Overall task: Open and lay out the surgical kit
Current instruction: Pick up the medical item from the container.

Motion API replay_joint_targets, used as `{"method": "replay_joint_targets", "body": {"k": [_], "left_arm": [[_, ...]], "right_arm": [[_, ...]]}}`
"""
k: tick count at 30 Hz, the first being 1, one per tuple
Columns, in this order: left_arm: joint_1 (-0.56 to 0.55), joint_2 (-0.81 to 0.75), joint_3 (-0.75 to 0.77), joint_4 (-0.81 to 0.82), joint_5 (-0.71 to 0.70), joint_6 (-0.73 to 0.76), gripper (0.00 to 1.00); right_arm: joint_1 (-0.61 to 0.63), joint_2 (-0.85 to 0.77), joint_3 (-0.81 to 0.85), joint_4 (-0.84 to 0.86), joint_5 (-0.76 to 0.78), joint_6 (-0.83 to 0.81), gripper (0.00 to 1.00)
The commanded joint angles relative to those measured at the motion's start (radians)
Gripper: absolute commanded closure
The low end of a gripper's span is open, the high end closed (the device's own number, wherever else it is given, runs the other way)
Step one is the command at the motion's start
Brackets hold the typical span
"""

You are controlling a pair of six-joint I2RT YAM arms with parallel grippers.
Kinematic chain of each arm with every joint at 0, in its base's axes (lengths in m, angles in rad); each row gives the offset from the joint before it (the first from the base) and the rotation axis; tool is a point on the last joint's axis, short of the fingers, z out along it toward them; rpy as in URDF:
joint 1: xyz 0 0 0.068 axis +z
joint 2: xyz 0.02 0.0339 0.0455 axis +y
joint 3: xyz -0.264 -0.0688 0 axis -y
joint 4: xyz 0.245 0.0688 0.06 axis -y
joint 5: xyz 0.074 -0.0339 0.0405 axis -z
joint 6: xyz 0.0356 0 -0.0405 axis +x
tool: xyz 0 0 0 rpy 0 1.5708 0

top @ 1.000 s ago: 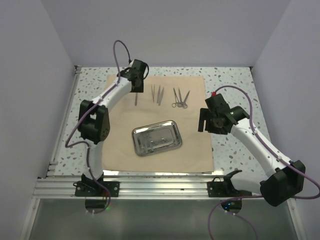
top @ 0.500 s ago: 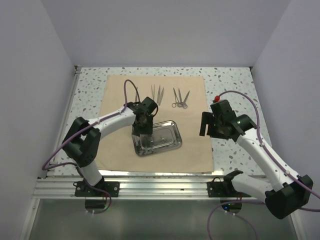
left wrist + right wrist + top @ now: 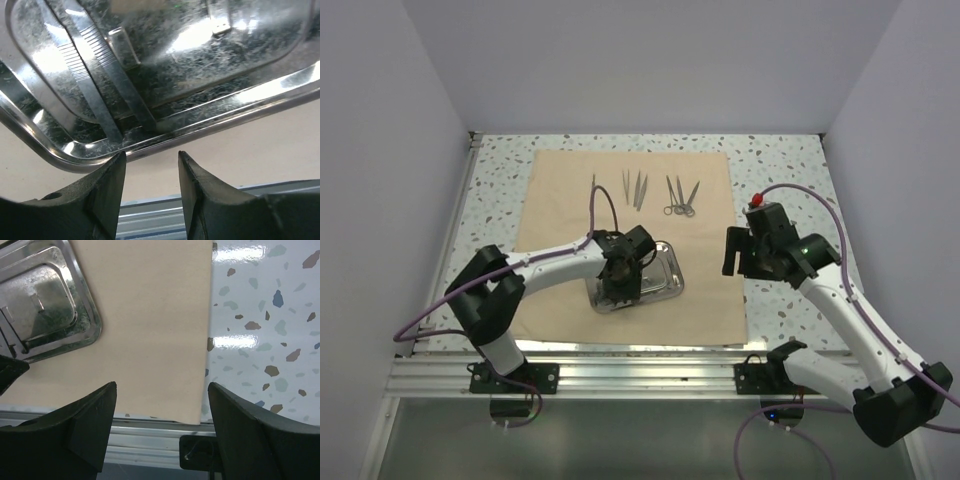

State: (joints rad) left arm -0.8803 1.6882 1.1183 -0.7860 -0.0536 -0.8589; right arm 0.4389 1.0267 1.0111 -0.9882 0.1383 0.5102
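The tan cloth [image 3: 560, 200] lies spread flat on the table. The steel tray [image 3: 666, 266] sits on its near middle. Several slim metal instruments [image 3: 640, 190] lie in a row on the far part of the cloth, with one more [image 3: 593, 185] at the left end. My left gripper [image 3: 619, 288] is open and empty, low over the tray's near left part. In the left wrist view its gripper [image 3: 150, 157] hangs over the tray rim [image 3: 225, 110], with tweezers [image 3: 107, 60] lying inside. My right gripper [image 3: 740, 255] is open and empty above the cloth's right edge [image 3: 150, 315].
The speckled white tabletop [image 3: 790, 170] surrounds the cloth. An aluminium rail [image 3: 640, 370] runs along the near edge, with a black mount [image 3: 197, 452] below my right gripper. Grey walls close in the left, right and back. The tray's corner [image 3: 50, 300] shows in the right wrist view.
My left gripper has left an instrument at the far left of the row and swung back down to the tray. My right arm has shifted slightly nearer.
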Motion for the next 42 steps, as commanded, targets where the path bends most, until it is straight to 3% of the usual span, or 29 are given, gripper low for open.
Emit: {"method": "replay_joint_targets", "body": {"k": [1, 11, 27, 30, 36, 37, 42], "left_arm": [[0.0, -0.053, -0.044, 0.016, -0.046, -0.083, 0.51], [-0.002, 0.025, -0.034, 0.108, -0.051, -0.101, 0.55], [0.001, 0.186, 0.032, 0.013, -0.157, -0.137, 0.59], [0.006, 0.183, 0.011, 0.01, -0.17, -0.144, 0.64], [0.044, 0.172, -0.104, 0.093, -0.117, -0.141, 0.9], [0.046, 0.169, -0.115, 0.112, -0.115, -0.134, 0.99], [0.049, 0.125, -0.106, 0.081, -0.124, -0.108, 1.0]], "right_arm": [[0.003, -0.028, 0.001, -0.027, -0.012, -0.029, 0.22], [0.003, -0.042, 0.003, -0.044, -0.011, -0.035, 0.22], [0.004, -0.043, 0.004, -0.056, -0.006, -0.039, 0.22], [0.003, -0.045, 0.003, -0.052, -0.005, -0.039, 0.22], [0.003, -0.045, 0.001, -0.049, -0.003, -0.039, 0.22], [0.004, -0.045, 0.001, -0.049, -0.002, -0.039, 0.22], [0.004, -0.051, 0.001, -0.05, 0.0, -0.035, 0.22]]}}
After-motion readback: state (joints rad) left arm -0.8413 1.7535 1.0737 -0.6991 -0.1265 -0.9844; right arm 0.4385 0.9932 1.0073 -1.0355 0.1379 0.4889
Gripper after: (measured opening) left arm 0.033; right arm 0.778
